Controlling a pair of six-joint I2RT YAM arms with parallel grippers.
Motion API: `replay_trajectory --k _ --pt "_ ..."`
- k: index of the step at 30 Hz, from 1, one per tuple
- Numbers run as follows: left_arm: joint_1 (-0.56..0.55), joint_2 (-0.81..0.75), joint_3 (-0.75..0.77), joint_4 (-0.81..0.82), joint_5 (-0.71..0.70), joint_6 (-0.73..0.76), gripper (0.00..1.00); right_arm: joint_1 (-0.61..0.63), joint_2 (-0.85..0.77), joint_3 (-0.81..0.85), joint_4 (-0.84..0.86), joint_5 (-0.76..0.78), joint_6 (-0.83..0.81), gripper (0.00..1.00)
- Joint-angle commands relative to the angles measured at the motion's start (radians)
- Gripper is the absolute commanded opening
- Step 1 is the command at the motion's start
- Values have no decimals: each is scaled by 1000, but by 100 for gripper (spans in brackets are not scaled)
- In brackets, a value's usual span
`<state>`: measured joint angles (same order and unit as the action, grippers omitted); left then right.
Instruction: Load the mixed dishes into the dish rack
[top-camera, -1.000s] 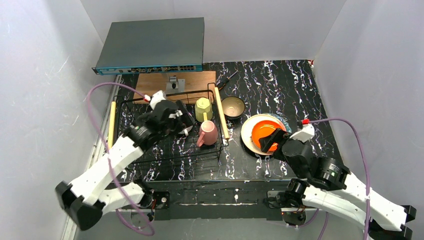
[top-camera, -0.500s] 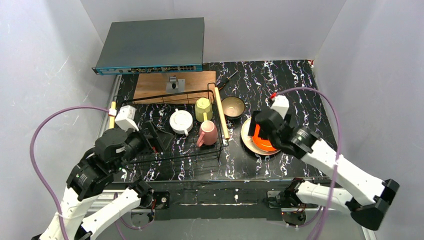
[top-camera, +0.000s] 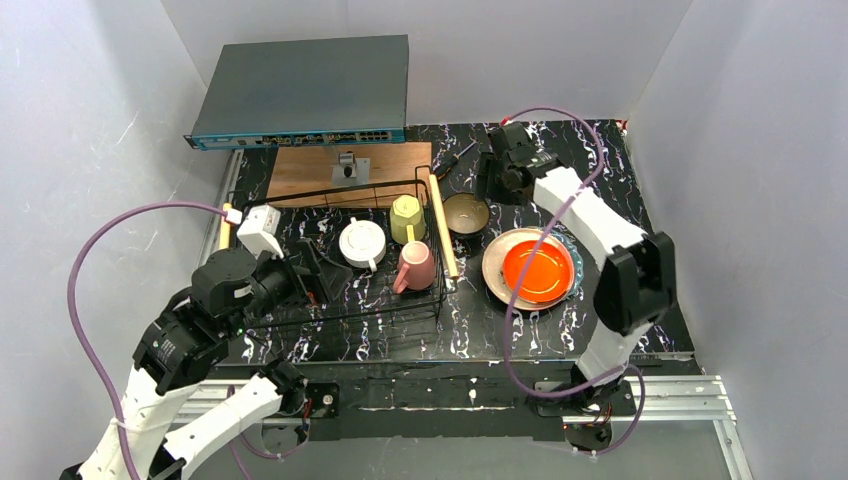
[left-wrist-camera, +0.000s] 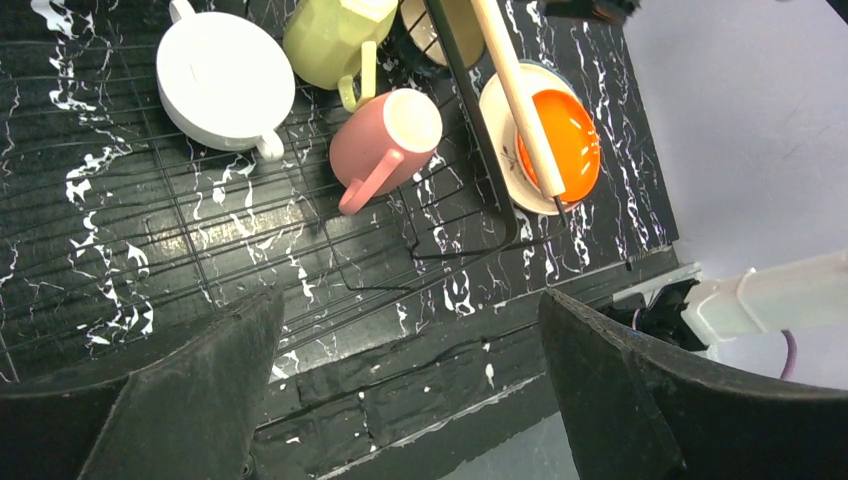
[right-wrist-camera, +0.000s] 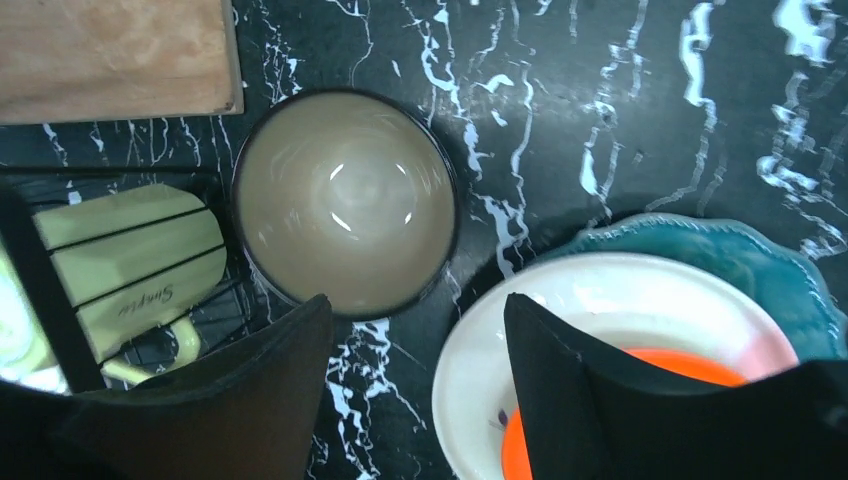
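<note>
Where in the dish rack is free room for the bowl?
The dish rack is bare across its near half, in front of the white cup and pink mug. Its right half is crowded with those two and the yellow-green mug.

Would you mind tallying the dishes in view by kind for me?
Mugs and cups: 3 (white cup, yellow-green mug, pink mug)
Bowls: 1 (bowl)
Plates: 3 (orange plate, cream plate, teal plate)
Total: 7
</note>
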<state>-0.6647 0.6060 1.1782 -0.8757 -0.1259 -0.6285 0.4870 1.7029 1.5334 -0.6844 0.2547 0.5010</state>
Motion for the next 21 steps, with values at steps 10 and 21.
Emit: replay_trajectory --k 10,21 --pt "4 -98 -87 -10 54 -63 98 -80 357 148 27 -246 -80 62" --pt "5 -49 -58 -32 48 -43 98 -98 241 18 116 -133 -52 3"
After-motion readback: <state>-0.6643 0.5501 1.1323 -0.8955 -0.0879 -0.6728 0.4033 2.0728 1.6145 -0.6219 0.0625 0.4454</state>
